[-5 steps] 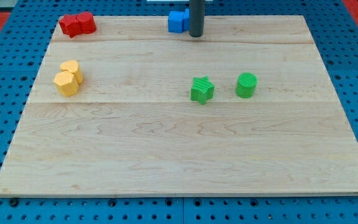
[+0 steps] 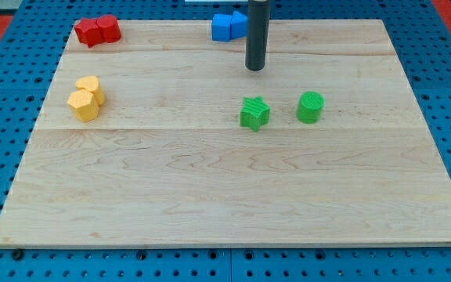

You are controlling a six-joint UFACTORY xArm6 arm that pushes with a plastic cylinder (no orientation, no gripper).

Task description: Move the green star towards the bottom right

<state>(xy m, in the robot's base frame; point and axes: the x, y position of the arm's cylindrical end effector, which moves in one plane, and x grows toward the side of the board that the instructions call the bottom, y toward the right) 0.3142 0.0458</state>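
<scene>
My tip [image 2: 255, 68] stood above and just to the view's top of the green star [image 2: 254, 113], apart from it, probably lining up to push it toward the view's bottom. The star lay mid-bench [image 2: 210, 204], with the green cylinder [image 2: 310, 106] near on its right. The rod hung upright. There was no hand, only the rod.

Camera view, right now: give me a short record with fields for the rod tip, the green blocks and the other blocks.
tip: my tip is above the green star block, apart from it
green cylinder block: right of the star, apart
red blocks: top left
blue blocks: top edge, behind the rod
yellow blocks: left side
surface: wooden board
</scene>
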